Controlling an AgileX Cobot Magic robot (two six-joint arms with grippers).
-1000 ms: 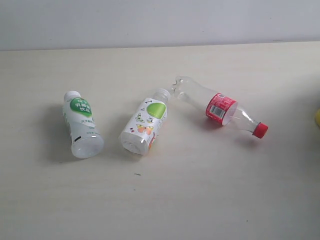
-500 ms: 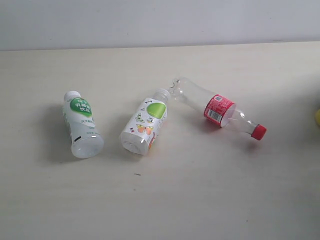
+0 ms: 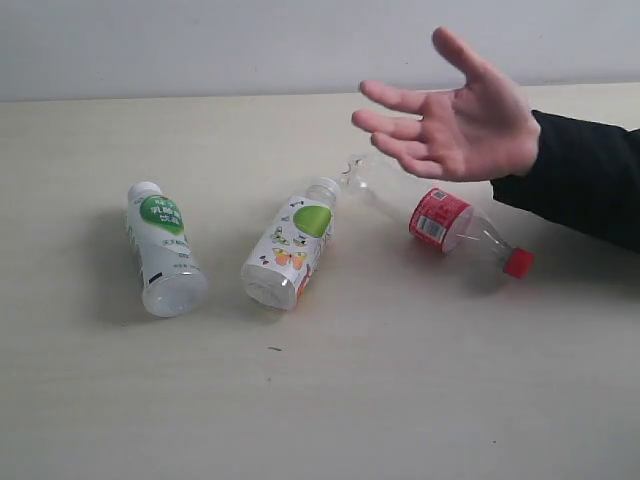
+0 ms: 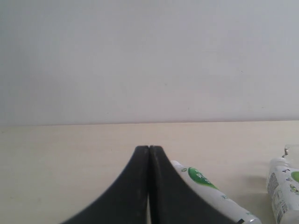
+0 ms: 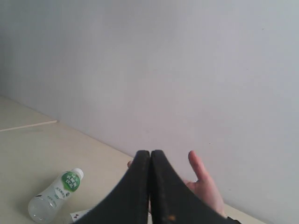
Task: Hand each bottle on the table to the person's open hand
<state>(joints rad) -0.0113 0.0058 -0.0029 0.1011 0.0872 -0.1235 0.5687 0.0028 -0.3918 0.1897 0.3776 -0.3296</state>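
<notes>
Seeing three bottles [image 3: 288, 250] lying on the table [image 3: 400, 400], with left gripper [image 4: 148, 154] and right gripper [image 5: 150, 156] closed empty, you likely have every handover to the person's open hand [image 3: 460, 125] ahead.

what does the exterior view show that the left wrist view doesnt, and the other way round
Only the exterior view: the person's open hand on a black sleeve, covering part of the clear bottle, whose red label and red cap show. Only the left wrist view: the left gripper, jaws closed together. Both: the table, the left white-capped bottle lying down, and the middle bottle, cut off at the wrist view's edge.
</notes>
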